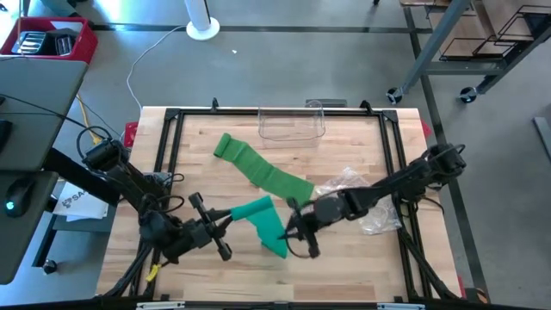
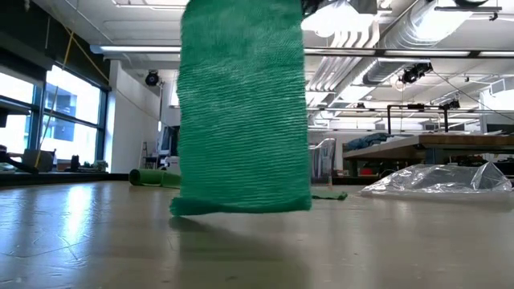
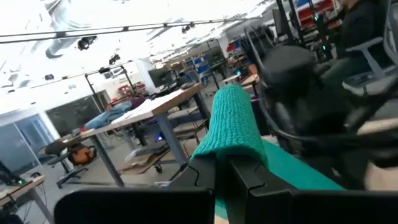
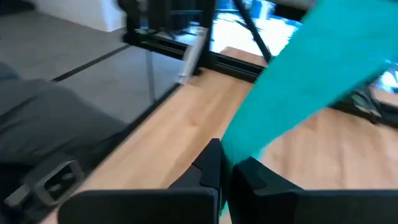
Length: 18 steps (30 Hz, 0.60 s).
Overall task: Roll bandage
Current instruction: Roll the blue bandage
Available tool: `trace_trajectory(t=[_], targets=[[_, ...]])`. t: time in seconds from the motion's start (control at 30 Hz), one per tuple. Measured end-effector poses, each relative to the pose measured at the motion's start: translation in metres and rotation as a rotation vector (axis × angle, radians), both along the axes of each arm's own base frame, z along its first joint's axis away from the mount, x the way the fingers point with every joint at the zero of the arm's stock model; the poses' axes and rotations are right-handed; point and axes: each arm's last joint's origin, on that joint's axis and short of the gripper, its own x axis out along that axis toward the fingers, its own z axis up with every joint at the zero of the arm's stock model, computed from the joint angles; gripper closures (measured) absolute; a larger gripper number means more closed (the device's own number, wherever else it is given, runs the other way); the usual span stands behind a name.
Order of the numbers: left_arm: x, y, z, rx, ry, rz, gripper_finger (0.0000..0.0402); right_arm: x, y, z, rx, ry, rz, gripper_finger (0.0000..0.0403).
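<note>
A long green bandage runs from a rolled end at the far left of the table slantwise toward the middle, where it lies on the wood. A separate teal bandage, partly rolled, is lifted between both grippers. In the low view it hangs as a wide green sheet, its lower edge just above the table. My left gripper is shut on the bandage from the left. My right gripper is shut on it from the right. My left gripper pinches the lifted bandage between its two fingers, coming about level from the table's left. The cloth sticks out past the fingertips. One layer or several, I cannot tell. My right gripper pinches the teal bandage's loose end between its two fingers, coming from the table's right and slanting down. The strip runs up and away from the fingers, clear of the table there.
A crumpled clear plastic bag lies on the table right of the middle, under my right arm. A clear plastic container stands at the far edge. A black frame borders the table. Bare wood lies along the near edge.
</note>
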Motion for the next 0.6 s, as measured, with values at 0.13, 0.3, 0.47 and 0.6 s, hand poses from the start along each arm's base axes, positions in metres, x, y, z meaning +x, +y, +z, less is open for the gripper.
trace_trajectory(t=[0.13,0.3,0.47,0.6], targets=[[-0.003,-0.002,-0.016,-0.059,-0.012,-0.027,0.0401,0.007,-0.021,-0.001,0.049,0.025,-0.077,0.0403],[-0.010,-0.018,-0.019,-0.141,-0.087,-0.233,0.0401,0.006,-0.019,0.001,0.132,0.049,0.056,0.0403],[-0.008,-0.032,-0.004,-0.203,-0.167,-0.383,0.0401,0.003,-0.008,0.005,0.248,0.071,0.151,0.0403],[-0.001,-0.038,-0.001,-0.166,-0.127,-0.273,0.0401,0.004,-0.007,0.007,0.306,0.070,0.134,0.0403]])
